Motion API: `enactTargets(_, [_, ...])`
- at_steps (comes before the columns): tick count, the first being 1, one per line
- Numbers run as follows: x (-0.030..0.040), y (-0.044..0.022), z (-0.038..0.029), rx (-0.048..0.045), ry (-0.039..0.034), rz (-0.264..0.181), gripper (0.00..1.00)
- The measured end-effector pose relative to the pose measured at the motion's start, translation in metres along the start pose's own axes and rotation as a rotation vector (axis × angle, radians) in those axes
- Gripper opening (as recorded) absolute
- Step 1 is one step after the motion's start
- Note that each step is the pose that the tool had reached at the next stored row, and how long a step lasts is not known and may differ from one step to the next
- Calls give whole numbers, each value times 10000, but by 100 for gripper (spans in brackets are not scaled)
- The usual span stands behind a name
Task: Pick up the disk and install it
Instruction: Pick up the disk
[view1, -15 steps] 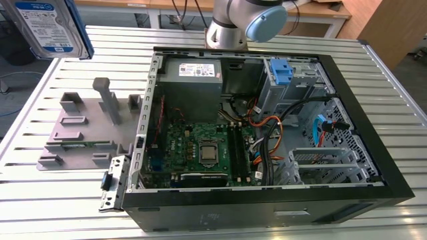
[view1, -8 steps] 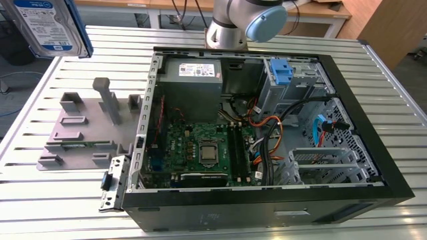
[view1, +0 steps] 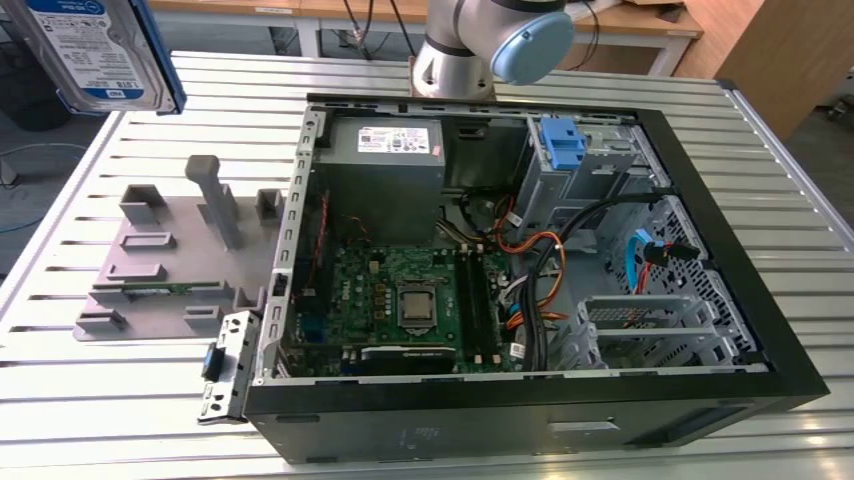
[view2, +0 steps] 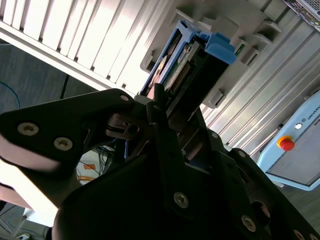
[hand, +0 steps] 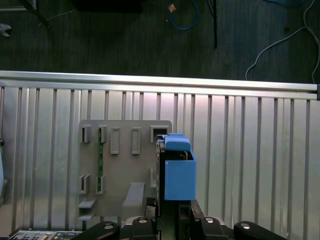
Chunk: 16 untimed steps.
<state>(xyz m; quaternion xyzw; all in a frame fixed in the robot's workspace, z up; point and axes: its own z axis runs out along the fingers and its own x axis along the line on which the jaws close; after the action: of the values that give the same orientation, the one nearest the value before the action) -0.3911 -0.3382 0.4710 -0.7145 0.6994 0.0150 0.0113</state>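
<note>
Black gripper (view2: 175, 117) fingers (view2: 156, 100) are seen pressed onto the disk (view2: 185, 70) from both flat sides, so that the drive is pinched between them on edge. In the first wrist view the gripper (hand: 170, 222) is shown with the disk (hand: 179, 177) jutting out beyond its tips, the blue bracket and one end tab being turned toward the camera. The disk is held in the air, clear of every surface.

Directly beneath the gripper a grey holder plate (hand: 125, 165) with several raised slots is seen lying on the slatted metal table (hand: 250, 165); a thin green circuit strip (hand: 100, 157) is lodged in one of the slots. Past the table edge a dark floor with loose cables (hand: 280, 40) is visible.

In the exterior view the disk (view1: 96, 55) is found high above the table, with its white-and-blue label showing. The holder plate (view1: 147, 260) is placed below it. Well apart from the held disk, toward the exterior view's right, an open computer case (view1: 534, 410) is laid on its side, with a green motherboard (view1: 400, 290), a grey power supply (view1: 387, 150) and a small blue latch piece (view1: 563, 140) inside. The robot arm (view1: 487, 45) is mounted behind the case.
</note>
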Motion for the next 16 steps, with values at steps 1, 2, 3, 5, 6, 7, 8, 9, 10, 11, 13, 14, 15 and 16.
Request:
enactTargets(1, [0, 0, 0, -1, 0, 0, 35])
enactTargets(2, [0, 0, -1, 0, 0, 0, 35])
enactTargets(3, [0, 0, -1, -1, 0, 0, 35])
enactTargets(5, [-1, -6, -2, -4, 2, 1, 35])
enactTargets(6, [0, -12, -2, -3, 1, 0, 35])
enactTargets(7, [0, -20, -1, -1, 0, 0, 35])
enactTargets(8, [0, -29, -1, -1, 0, 0, 35])
enactTargets(9, [1, -37, -1, -1, 0, 0, 35])
enactTargets(10, [1, -46, -1, -1, 0, 1, 35])
enactTargets(11, [1, -57, -1, 0, 0, 0, 35])
enactTargets(13, [1, -79, -1, -1, 0, 0, 35])
enactTargets(14, [2, -91, -1, -1, 0, 0, 35])
enactTargets(15, [2, -103, -1, -1, 0, 0, 35])
enactTargets(16, [2, -115, -1, -1, 0, 0, 35])
